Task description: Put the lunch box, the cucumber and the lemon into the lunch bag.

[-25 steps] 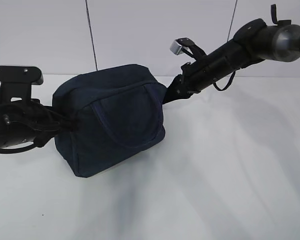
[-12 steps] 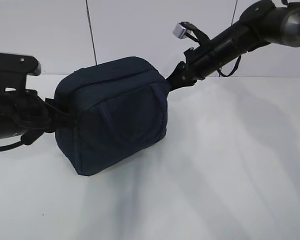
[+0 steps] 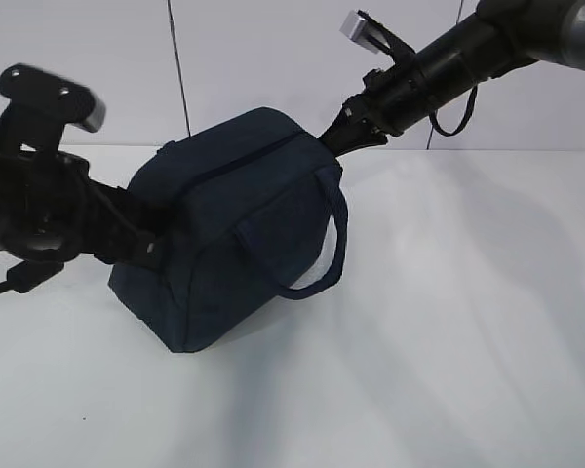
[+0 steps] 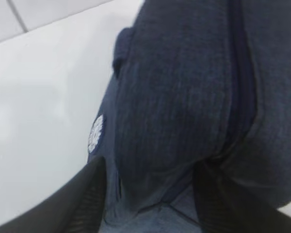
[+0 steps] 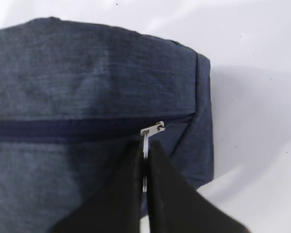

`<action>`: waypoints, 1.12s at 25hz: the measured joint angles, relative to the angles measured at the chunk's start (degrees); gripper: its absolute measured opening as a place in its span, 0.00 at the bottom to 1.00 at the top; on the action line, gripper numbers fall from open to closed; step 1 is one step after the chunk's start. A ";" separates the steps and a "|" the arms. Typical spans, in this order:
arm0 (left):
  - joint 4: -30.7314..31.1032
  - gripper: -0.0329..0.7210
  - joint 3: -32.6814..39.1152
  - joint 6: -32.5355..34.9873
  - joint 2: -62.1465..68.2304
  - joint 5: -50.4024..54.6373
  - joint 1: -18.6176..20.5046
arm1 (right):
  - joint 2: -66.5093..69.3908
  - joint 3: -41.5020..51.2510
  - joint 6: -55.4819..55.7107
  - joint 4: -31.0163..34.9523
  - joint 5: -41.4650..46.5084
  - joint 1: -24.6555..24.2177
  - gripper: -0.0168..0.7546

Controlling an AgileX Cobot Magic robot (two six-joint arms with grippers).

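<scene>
We see the lunch bag in the middle of the exterior frame, tilted, its lower left corner on the white bench and its upper right end raised. One handle hangs loose down its front. From the upper right, the right end effector has its fingers pressed together, pinching the metal zipper pull at the end of the closed zipper. From the left of the frame, the left end effector sits at the bag's lower end with its fingers spread either side of the fabric; the wrist view is blurred, so we cannot tell whether they touch it. A small white logo shows on the bag's side.
</scene>
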 joint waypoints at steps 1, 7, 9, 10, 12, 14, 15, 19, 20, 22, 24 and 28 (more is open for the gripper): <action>1.61 0.59 -0.91 0.00 0.00 1.36 -0.40 | 0.00 0.00 0.85 0.00 0.00 0.28 0.05; 4.13 0.59 -2.46 0.00 0.61 3.74 0.32 | -0.12 0.00 1.98 -0.89 0.00 1.14 0.05; 4.90 0.59 -2.57 0.00 0.61 3.85 2.11 | -0.12 0.00 2.01 -1.11 0.00 1.14 0.05; 5.62 0.59 -2.57 0.00 0.61 3.97 2.97 | -0.12 0.00 2.11 -1.57 0.00 1.14 0.05; 6.96 0.59 -2.66 0.00 0.61 4.66 4.94 | -0.12 0.00 2.46 -2.57 0.00 1.14 0.05; 8.50 0.59 -2.66 0.00 0.22 5.51 6.64 | -0.12 0.00 3.08 -3.50 0.00 1.14 0.05; 9.63 0.59 -2.66 0.00 -0.03 5.77 7.42 | -0.12 0.00 3.41 -3.70 0.00 1.14 0.05; 17.91 0.59 -2.66 0.00 -0.96 7.08 8.64 | -0.12 0.00 4.83 -4.19 0.12 1.14 0.05; 19.60 0.59 -2.66 0.00 -1.08 7.22 8.64 | -0.12 0.00 5.10 -4.19 0.22 1.14 0.05; 21.57 0.59 -2.66 0.00 -1.08 7.21 8.64 | -0.12 0.00 5.44 -4.27 0.22 1.14 0.05; 21.68 0.59 -2.66 0.00 -1.33 7.21 8.33 | -0.12 0.00 5.44 -4.27 0.22 1.14 0.05; 20.93 0.59 -2.66 0.00 -2.57 6.90 3.80 | -0.12 0.00 5.78 -4.27 0.22 1.25 0.05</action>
